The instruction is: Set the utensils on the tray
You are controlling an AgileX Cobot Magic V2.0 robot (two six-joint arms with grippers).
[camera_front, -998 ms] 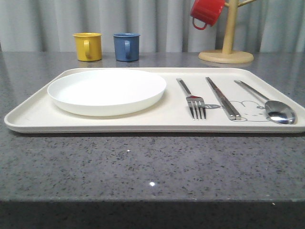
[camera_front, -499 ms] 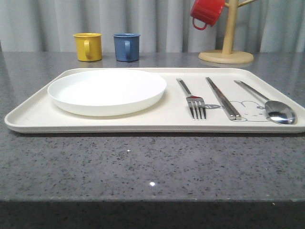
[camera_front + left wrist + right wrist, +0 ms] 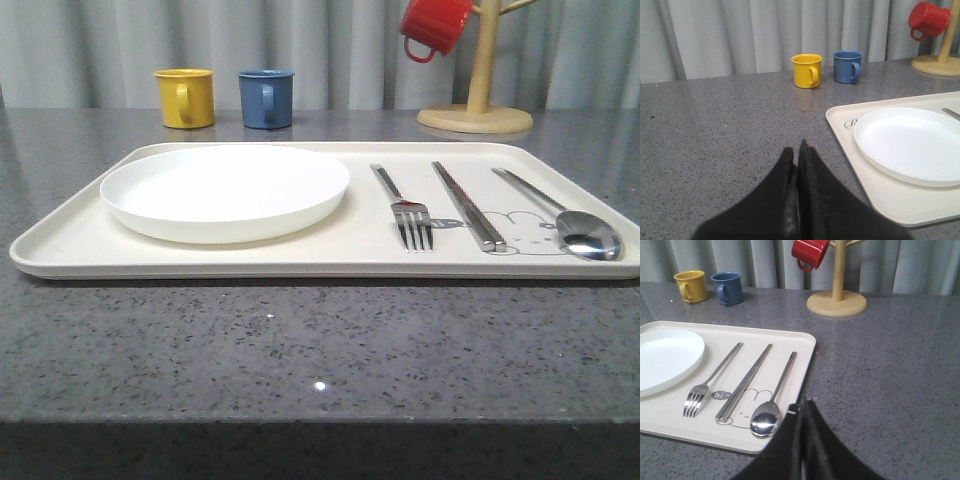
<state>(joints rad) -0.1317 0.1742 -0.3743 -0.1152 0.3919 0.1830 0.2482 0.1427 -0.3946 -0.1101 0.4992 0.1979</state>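
The cream tray [image 3: 250, 258] lies across the grey table. On its right half rest three silver utensils side by side: a fork [image 3: 404, 211], a pair of chopsticks [image 3: 467, 205] and a spoon [image 3: 570, 223]. The right wrist view shows the same fork [image 3: 710, 382], chopsticks [image 3: 743, 383] and spoon [image 3: 774, 402] over the rabbit drawing. My right gripper [image 3: 803, 404] is shut and empty, just off the tray's near right corner beside the spoon's bowl. My left gripper [image 3: 797, 148] is shut and empty over bare table left of the tray [image 3: 860, 165].
A white plate [image 3: 224, 190] fills the tray's left half. A yellow mug [image 3: 185, 97] and a blue mug [image 3: 266, 97] stand behind the tray. At the back right a wooden mug tree [image 3: 477, 100] holds a red mug [image 3: 433, 25].
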